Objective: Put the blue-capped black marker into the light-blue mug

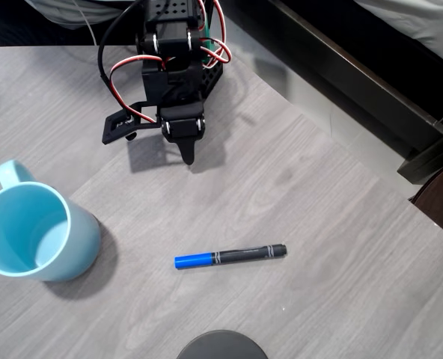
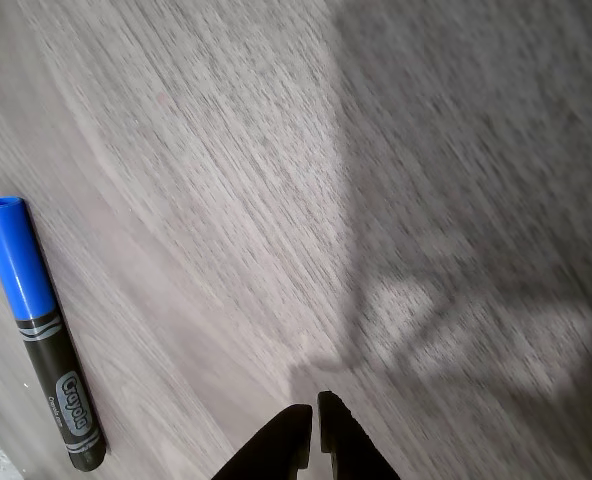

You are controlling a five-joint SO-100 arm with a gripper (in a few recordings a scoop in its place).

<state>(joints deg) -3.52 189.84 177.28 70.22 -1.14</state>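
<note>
- Overhead, the black arm with red and white wiring reaches down from the top centre of the frame, its gripper (image 1: 188,155) pointing toward the lower part of the picture and casting a shadow on the grey wood-grain table (image 1: 319,224).
- Seen from the wrist view, the gripper (image 2: 312,420) sits at the bottom centre with its two dark fingertips pressed nearly together (only a hairline slit between them), holding nothing.
- Below the gripper in the overhead view, the blue-capped black marker (image 1: 230,256) lies flat on the table, roughly level across the frame, blue cap to the left and black barrel to the right; it lies well apart from the fingertips.
- Along the left edge of the wrist view the same marker (image 2: 42,332) runs steeply down the frame, blue cap at the top, the black barrel with its pale bands and printed label below.
- At the left edge of the overhead view stands the light-blue mug (image 1: 34,232), upright and open-mouthed, its handle toward the upper left; it stands well apart from the marker.
- A dark round object (image 1: 221,345) pokes in at the bottom edge of the overhead view (too little shows to tell what it is).
</note>
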